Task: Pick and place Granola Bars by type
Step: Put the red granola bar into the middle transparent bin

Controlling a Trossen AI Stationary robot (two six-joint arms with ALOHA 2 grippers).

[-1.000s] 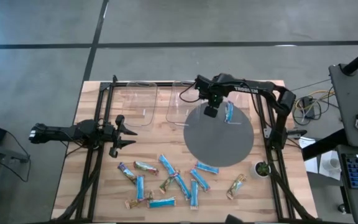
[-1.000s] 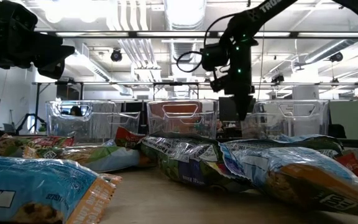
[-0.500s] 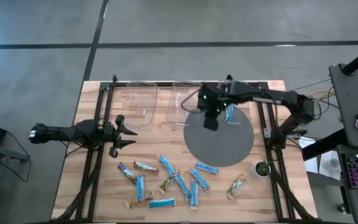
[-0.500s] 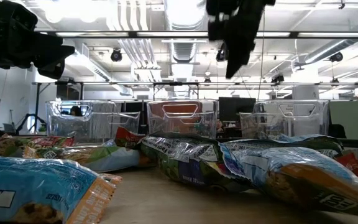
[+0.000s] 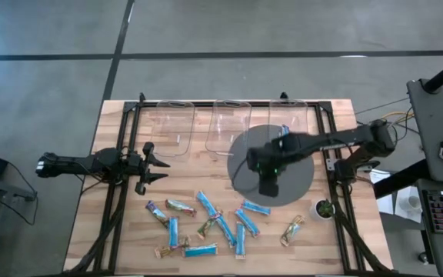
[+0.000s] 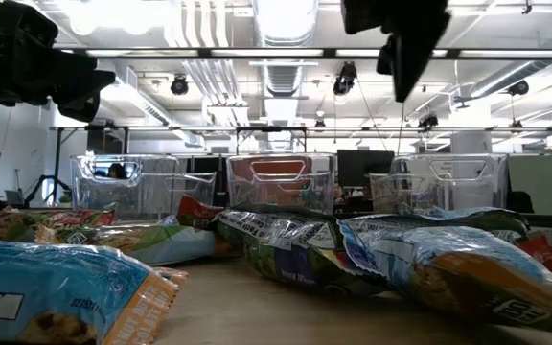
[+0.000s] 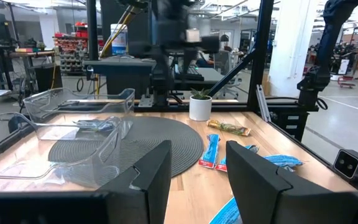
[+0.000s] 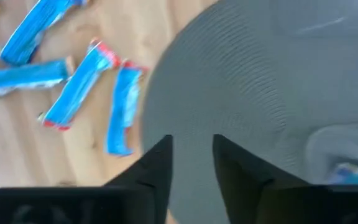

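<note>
Up close in the low view, the Granola Bars fill the foreground, wrapper print unreadable; the high view shows them scattered on the table's near edge. Farther on, the right gripper hangs over the grey mat, fingers parted and empty. The left gripper waits, fingers apart, empty.

The counter is pale wood with visible grain, matt. On it lies a round grey mat with a fine ribbed texture. Behind the mat stand clear, glossy plastic bins. The Granola Bars wear shiny, crinkled foil wrappers. The fingers look matt black plastic.
</note>
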